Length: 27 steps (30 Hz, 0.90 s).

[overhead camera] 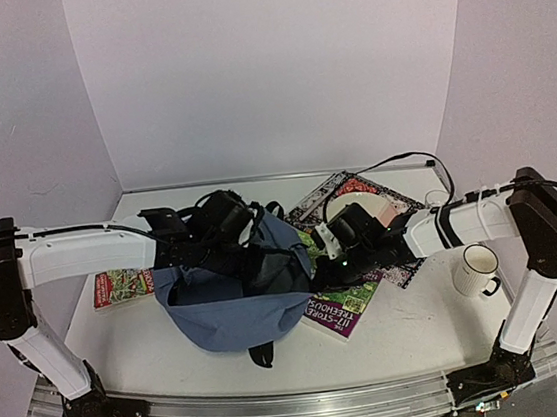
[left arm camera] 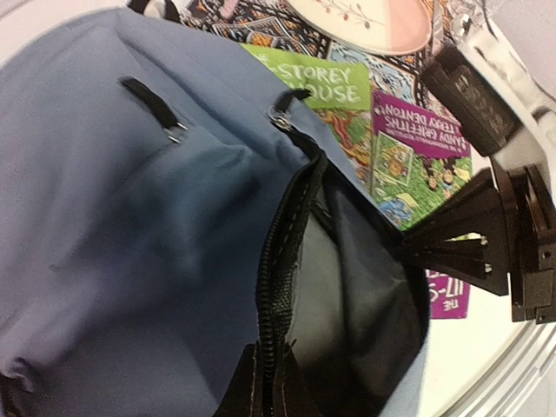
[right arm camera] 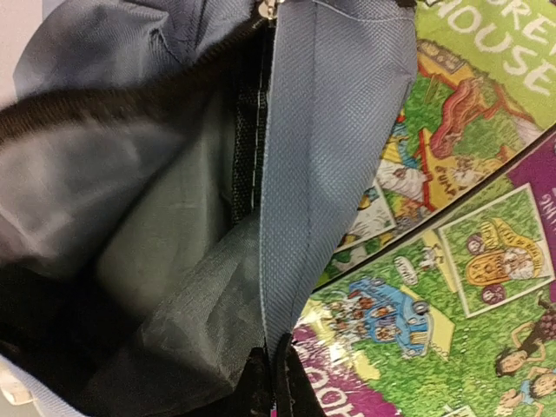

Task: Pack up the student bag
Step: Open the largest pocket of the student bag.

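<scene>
Left wrist view, grey-blue student bag (left arm camera: 130, 217) unzipped, left hand (left arm camera: 263, 387) and right hand (left arm camera: 413, 248) pinching its rim

The student bag (overhead camera: 240, 308) lies in the middle of the table (overhead camera: 414, 339). One book (overhead camera: 118, 287) lies to its left, and a second book (overhead camera: 348, 308) sits on its right, partly under it. A third book (overhead camera: 357, 194) lies behind, and a mug (overhead camera: 477, 269) stands far right.
</scene>
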Tool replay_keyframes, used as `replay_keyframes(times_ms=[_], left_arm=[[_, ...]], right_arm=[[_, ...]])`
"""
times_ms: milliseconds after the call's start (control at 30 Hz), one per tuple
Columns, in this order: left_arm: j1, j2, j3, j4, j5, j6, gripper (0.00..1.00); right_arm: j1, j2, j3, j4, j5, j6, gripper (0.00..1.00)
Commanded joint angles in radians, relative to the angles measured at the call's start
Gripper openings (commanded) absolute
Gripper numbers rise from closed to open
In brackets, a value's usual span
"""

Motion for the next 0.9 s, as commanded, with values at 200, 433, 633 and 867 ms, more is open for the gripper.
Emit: replay_keyframes(times_ms=[200,433,633,867], left_arm=[[0.171,-0.085,0.261,-0.113,-0.065,0.41,0.0],[0.173,-0.183,0.432,-0.313,0.054,0.486,0.0],[0.173,-0.256,0.458,-0.38,0.051,0.473,0.0],[0.192,-0.182,0.43,-0.388,-0.055,0.511,0.0]], right_arm=[[0.02,-0.009,0.117,-0.228,0.133,-0.271,0.0],[0.018,-0.015,0.217,-0.33,0.304,-0.465,0.0],[-0.034,0.023,0.31,-0.352,0.3,-0.586,0.0],[-0.088,0.152,0.47,-0.36,0.238,-0.641,0.0]])
